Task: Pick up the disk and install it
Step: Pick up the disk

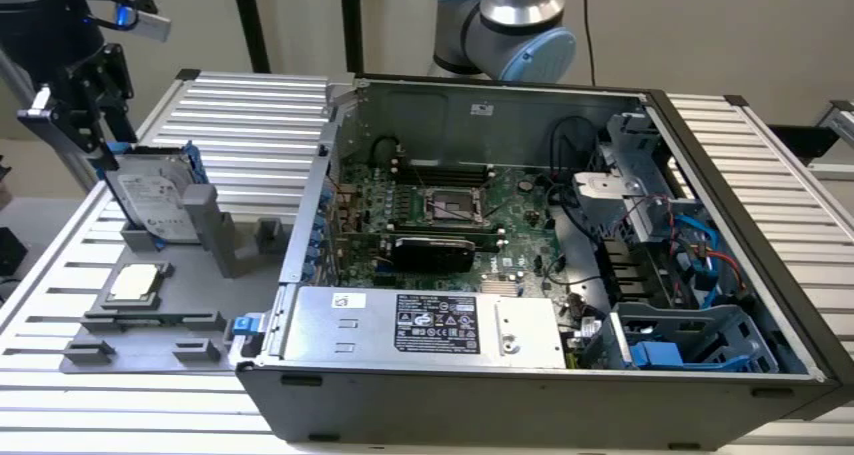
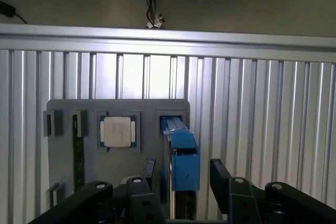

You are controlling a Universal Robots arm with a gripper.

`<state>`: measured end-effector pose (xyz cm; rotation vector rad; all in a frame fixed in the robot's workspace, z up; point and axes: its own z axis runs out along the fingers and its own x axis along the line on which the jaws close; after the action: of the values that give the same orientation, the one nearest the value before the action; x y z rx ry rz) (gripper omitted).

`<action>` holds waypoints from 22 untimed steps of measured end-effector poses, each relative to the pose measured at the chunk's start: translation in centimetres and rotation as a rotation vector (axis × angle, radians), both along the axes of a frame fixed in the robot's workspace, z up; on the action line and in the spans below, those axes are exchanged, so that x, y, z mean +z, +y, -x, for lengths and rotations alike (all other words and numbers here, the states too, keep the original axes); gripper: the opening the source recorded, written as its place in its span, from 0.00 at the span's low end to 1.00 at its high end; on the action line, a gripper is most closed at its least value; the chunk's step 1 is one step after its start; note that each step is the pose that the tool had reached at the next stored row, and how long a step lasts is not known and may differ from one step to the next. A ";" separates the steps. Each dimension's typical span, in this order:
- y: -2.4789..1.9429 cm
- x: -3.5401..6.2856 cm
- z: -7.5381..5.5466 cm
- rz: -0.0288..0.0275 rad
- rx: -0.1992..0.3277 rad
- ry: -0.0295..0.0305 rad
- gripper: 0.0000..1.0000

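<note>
Labels on the disk (image 1: 150, 197) and the power supply (image 1: 447, 325), but honestly the print's too tiny to read.

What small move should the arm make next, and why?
Probably close the jaws: the gripper is open and straddles the upright silver-grey disk in its bright blue plastic carrier, one jaw at each side, apparently not yet touching it.
</note>
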<state>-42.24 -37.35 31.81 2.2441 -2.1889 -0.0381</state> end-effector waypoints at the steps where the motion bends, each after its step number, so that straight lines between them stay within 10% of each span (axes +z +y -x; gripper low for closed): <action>1: 0.00 -0.18 0.0 0.0001 0.000 -0.0005 1.00; 22: -0.02 -1.07 0.0 -0.0008 0.001 -0.0014 1.00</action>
<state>-42.25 -37.37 30.74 2.2462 -2.1890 -0.0374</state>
